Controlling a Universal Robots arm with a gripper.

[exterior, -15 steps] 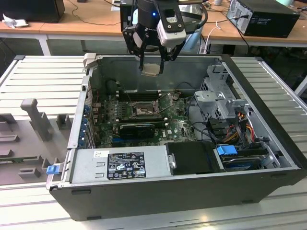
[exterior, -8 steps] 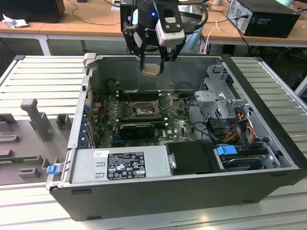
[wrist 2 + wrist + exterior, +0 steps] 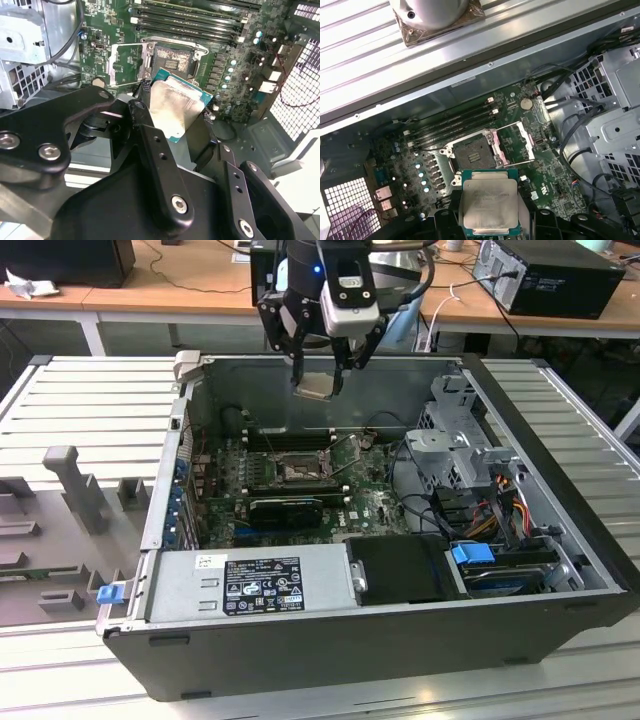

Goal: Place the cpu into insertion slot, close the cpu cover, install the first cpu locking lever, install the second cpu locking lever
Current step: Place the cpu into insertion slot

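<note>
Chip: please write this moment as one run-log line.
hand: shut on chip | chip: in the air, not yet in socket | socket: empty | cover: open

Your gripper (image 3: 320, 381) hangs in the upper middle of the exterior view and points straight down, with the wrist (image 3: 322, 275) above it at the frame's top edge. Its black fingers (image 3: 298, 358) angle inward, closed on the cpu (image 3: 314, 388). In the second wrist view, the fingers (image 3: 156, 150) grip the chip's opposite edges.

cpu (image 3: 176, 102) edges behind the tool (image 3: 174, 116)
</note>
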